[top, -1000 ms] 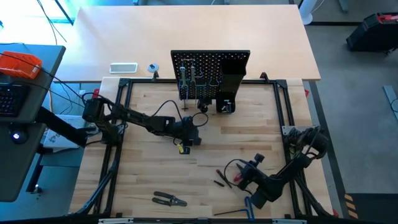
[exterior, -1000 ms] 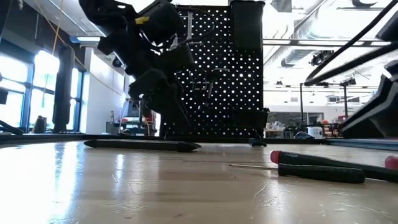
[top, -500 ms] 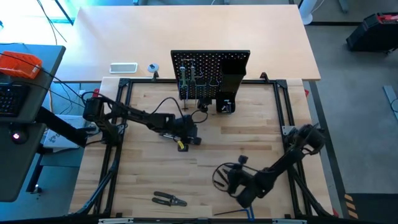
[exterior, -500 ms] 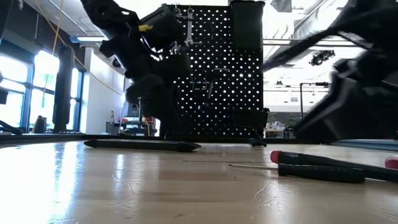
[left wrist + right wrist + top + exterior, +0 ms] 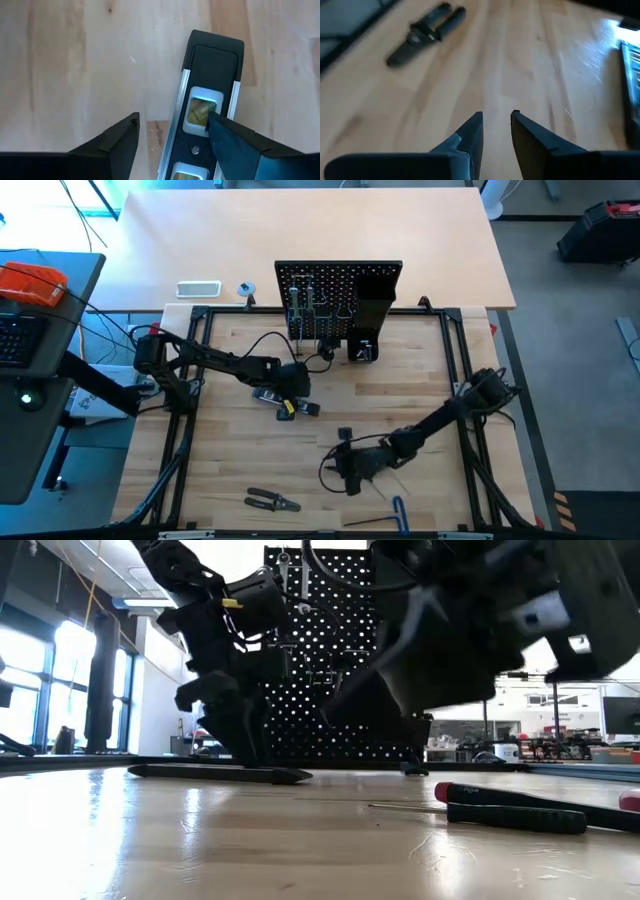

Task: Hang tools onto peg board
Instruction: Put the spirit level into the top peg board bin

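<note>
A: Since a second ago our right arm has swung from the near right corner of the wooden desk (image 5: 250, 470) in towards the middle of the near edge, and our left arm has drawn back a little towards the left edge.

B: Where is the left gripper (image 5: 172, 127) now?

A: Low over the dark aluminium spirit level with green vials (image 5: 202, 110), which lies flat on the desk, left of centre, in front of the upright black perforated peg board (image 5: 338, 300) at the far edge. Its fingers stand wide apart and hold nothing; in the left wrist view one finger (image 5: 232, 145) overlaps the level's body and the other sits over bare wood.

B: So the grip is off centre?

A: We judge so. To do this well we should shift sideways until the level's narrow body lies between both fingers, then come down and close across its width, near the middle so it does not tip.

B: And the right gripper (image 5: 496, 131)?

A: Its fingers stand narrow, a small gap between them, nothing held. It points across the desk towards the black-handled pliers (image 5: 427, 31) lying near the near left corner.

B: Is anything hung yet?

A: Slim silver tools (image 5: 302, 308) show on the board's left part.
</note>
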Available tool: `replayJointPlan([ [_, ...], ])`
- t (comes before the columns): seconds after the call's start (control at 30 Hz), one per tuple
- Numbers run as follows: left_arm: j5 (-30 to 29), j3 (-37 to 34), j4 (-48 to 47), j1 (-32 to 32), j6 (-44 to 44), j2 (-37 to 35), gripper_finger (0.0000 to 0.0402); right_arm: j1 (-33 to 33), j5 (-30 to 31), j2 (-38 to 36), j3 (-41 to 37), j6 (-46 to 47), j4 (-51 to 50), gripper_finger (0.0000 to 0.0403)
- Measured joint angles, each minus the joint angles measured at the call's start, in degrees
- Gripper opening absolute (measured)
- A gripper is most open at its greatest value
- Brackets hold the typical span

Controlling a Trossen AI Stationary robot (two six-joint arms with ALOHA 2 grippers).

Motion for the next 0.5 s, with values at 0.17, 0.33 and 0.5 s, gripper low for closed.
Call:
replayJointPlan([
  [0.17,2.6,-0.1,0.2,0.9,-0.4,-0.9,0.0228,-3.4,-5.4,0.0,0.0,-2.0,1.4,0.0093],
  [0.33,3.8,0.0,-1.7,0.9,0.6,-4.8,0.0228,-5.3,-11.6,0.0,0.0,-2.9,1.7,0.0093],
  [0.5,4.1,0.0,-6.9,0.8,2.6,-6.4,0.0229,-5.9,-16.5,0.0,0.0,-3.9,3.3,0.0093],
])
